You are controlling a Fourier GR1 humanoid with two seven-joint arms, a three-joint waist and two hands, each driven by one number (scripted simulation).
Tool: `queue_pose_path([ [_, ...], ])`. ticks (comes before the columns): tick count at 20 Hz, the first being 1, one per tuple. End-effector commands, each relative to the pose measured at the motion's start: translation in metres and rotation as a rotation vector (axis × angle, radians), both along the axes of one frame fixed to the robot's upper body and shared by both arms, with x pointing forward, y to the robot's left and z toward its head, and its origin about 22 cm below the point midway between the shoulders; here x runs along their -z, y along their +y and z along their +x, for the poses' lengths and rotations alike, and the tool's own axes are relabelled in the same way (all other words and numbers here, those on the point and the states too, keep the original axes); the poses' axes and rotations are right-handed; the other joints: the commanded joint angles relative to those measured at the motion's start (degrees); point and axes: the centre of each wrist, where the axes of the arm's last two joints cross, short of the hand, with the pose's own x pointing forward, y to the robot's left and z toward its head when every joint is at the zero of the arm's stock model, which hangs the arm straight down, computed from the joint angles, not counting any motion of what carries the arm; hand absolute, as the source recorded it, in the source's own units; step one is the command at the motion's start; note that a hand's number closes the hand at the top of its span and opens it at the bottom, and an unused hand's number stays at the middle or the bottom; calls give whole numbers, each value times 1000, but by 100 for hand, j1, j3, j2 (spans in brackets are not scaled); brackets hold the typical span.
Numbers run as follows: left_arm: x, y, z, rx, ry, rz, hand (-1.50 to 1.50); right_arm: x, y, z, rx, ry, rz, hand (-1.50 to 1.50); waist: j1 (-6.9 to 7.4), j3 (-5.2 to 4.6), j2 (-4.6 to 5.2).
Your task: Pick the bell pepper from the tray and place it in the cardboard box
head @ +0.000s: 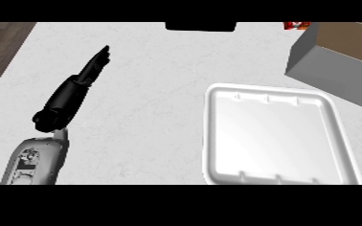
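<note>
Nearest me, my left hand (74,88) rests on the surface (163,76) with fingers straight and together, holding nothing, the white tray (216,124) at right lies bare, and farther off the cardboard box (318,60) stands with a scrap of a red printed packet beside its far corner, so placement looks unconfirmed.
</note>
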Motion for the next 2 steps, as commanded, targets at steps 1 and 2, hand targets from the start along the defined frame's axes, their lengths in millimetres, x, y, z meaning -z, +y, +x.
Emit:
queue_pose_path([
  [1, 7, -6, -6, 10, -7, -6, 0, -18, -34, -23, 44, -23, 148, -150, 72, 4, 30],
  [2, 6, -2, -3, 1, -9, 2, 0, -9, -40, -30, 81, -53, 147, -150, 81, 12, 64],
])
